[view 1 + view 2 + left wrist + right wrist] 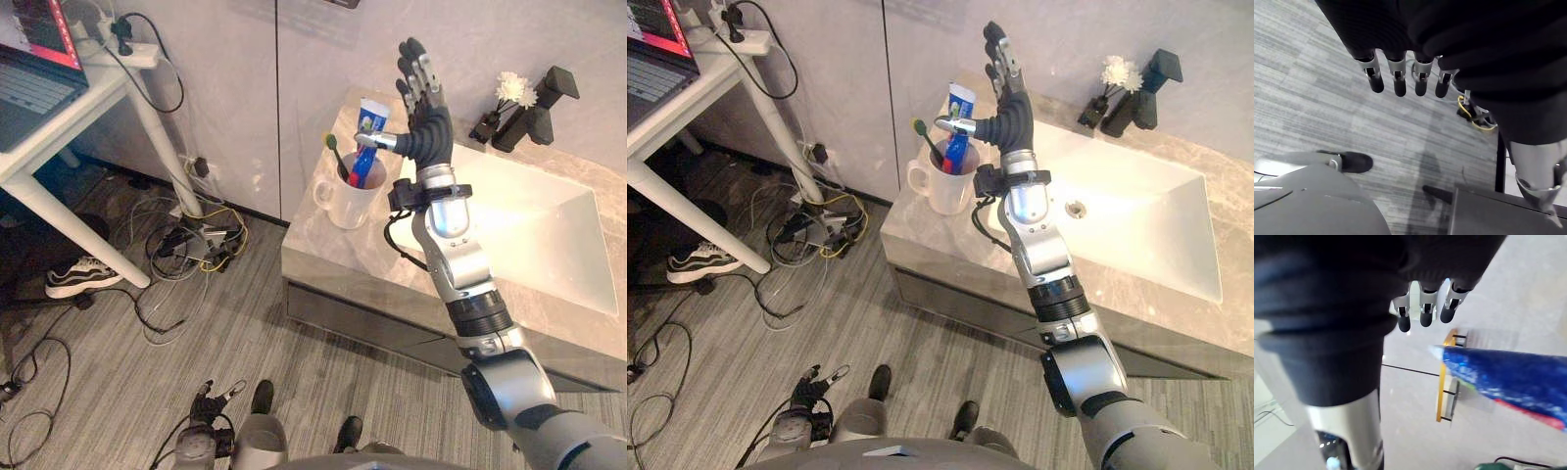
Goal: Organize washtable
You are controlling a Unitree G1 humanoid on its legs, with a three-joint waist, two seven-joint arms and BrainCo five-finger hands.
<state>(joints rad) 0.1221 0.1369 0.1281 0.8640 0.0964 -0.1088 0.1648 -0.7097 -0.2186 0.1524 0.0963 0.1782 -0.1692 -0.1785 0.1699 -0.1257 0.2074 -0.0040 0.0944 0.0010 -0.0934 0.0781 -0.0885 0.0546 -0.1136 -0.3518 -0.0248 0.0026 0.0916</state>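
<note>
Left hand [208,401] is held low over floor, fingers relaxed, apart. Right hand [423,117] is raised just beside mug [345,204], fingers straight, nothing clamped. Toothpaste [371,113] and toothbrush [336,155] are stood in mug on counter [328,257].

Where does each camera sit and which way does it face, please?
Left eye view: on the head, looking down at the washtable; right arm reaches up, right hand open by the toothpaste tube in the mug; left hand low.
Right eye view: same head, slightly aside; same scene.
Left wrist view: on the left wrist, facing the floor past its straight fingers.
Right wrist view: on the right wrist, facing the wall past its fingers; the toothpaste tube is shared with both eye views.
</note>
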